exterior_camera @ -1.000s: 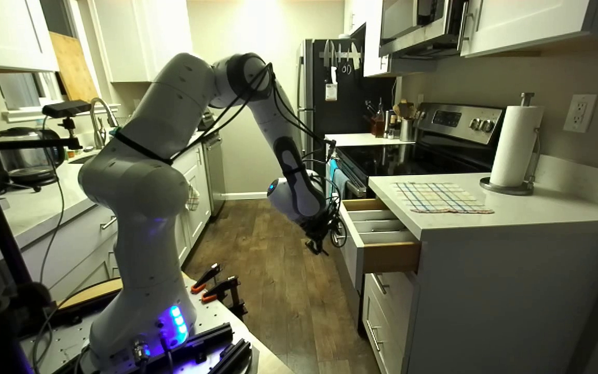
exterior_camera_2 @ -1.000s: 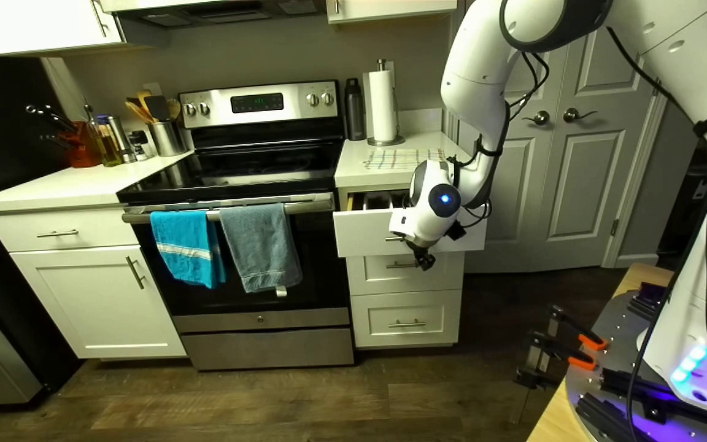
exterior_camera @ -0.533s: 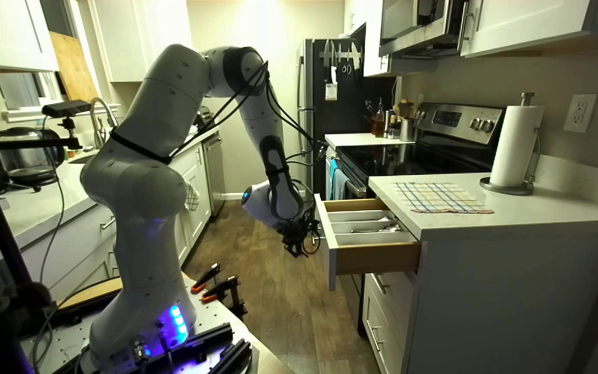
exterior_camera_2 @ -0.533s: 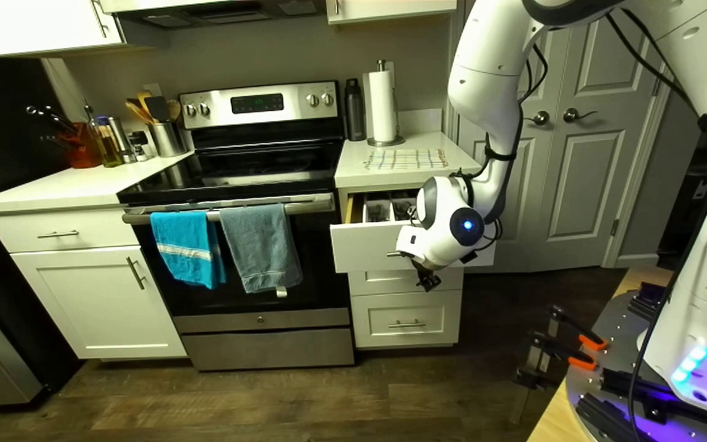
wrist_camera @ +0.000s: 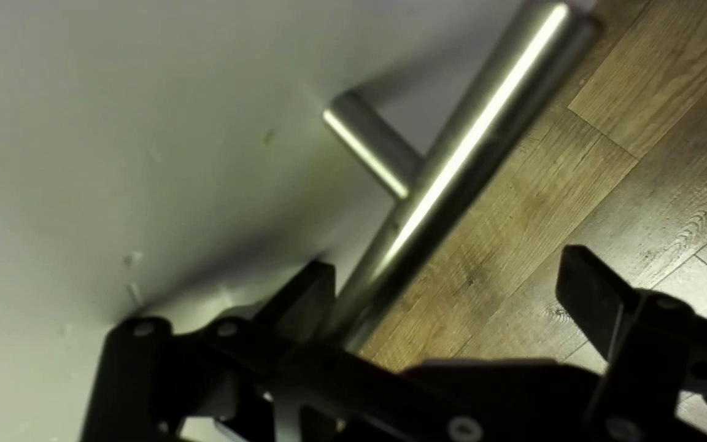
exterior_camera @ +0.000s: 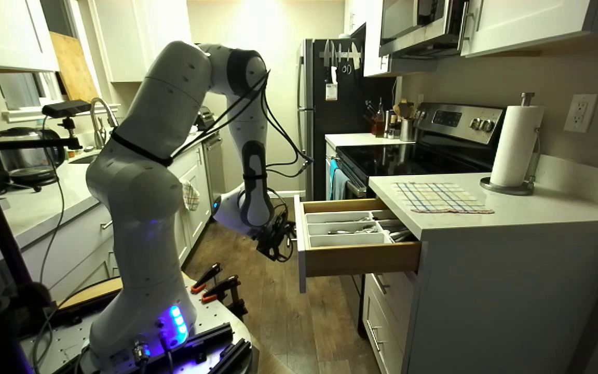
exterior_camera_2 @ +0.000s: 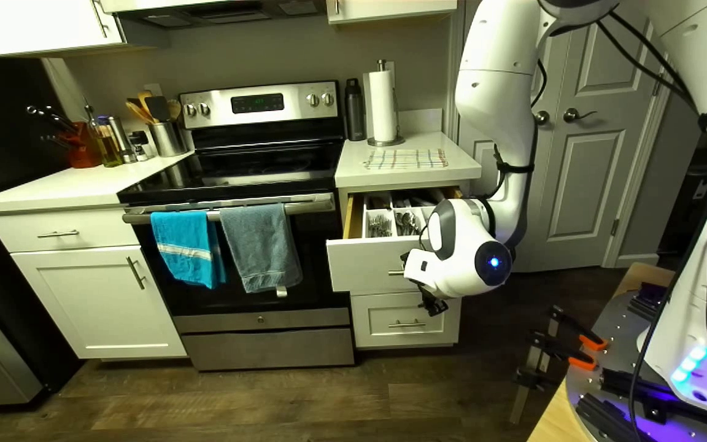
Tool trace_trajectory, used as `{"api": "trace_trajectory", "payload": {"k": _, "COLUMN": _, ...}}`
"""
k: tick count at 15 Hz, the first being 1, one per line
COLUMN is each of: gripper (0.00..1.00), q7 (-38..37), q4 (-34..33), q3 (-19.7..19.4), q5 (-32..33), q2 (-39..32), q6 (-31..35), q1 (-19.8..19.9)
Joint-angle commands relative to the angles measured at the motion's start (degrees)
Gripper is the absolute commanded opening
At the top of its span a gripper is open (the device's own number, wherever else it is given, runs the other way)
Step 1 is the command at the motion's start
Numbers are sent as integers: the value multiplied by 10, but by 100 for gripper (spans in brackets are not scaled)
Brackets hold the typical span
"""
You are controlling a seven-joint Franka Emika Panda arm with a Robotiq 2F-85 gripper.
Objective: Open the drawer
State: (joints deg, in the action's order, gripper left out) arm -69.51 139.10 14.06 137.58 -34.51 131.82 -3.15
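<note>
Beside the stove (exterior_camera_2: 224, 190) stands a cabinet stack (exterior_camera: 491, 306), topped by a pale counter (exterior_camera: 553, 213). Its top drawer (exterior_camera: 361, 259) juts well out from under that counter in both exterior views, with much of the inside showing. The drawer's sides are of plain wood, a warm tan. Its white front (exterior_camera_2: 366, 264) is wide, shallow and flat, whereas the bottom front (exterior_camera_2: 405, 312) of the stack carries a framed panel; the drawer's face rises above the wooden side and drops below it. Inside lies a white tray (exterior_camera: 348, 239), split by thin walls into compartments. The gripper (wrist_camera: 445, 285) is just beside the drawer front, its 2 fingers (wrist_camera: 590, 291) set wide apart. Between them runs the metal handle (wrist_camera: 442, 178), nearer the finger on the drawer's side; whether those 2 touch, I cannot tell. It is a slim, straight, round bar with a bright streak of light along it, and 1 short post joining it to the front shows in the wrist view. Metal cutlery (exterior_camera_2: 407, 222) lies in at least 2 of the compartments. Small specks (wrist_camera: 132, 259) mark the white face.
</note>
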Motion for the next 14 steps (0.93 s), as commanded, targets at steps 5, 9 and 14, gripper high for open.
{"api": "trace_trajectory", "payload": {"k": 5, "gripper": 100, "q7": 6, "q4": 1, "q3": 11, "q5": -1, "q2": -1, "q6": -4, "q1": 11}}
{"api": "trace_trajectory", "payload": {"k": 9, "gripper": 100, "q7": 6, "q4": 1, "q3": 11, "q5": -1, "q2": -1, "q6": -4, "q1": 11}}
{"api": "trace_trajectory", "payload": {"k": 14, "gripper": 100, "q7": -54, "q4": 64, "q3": 38, "q5": -66, "q2": 96, "q6": 7, "q1": 30}}
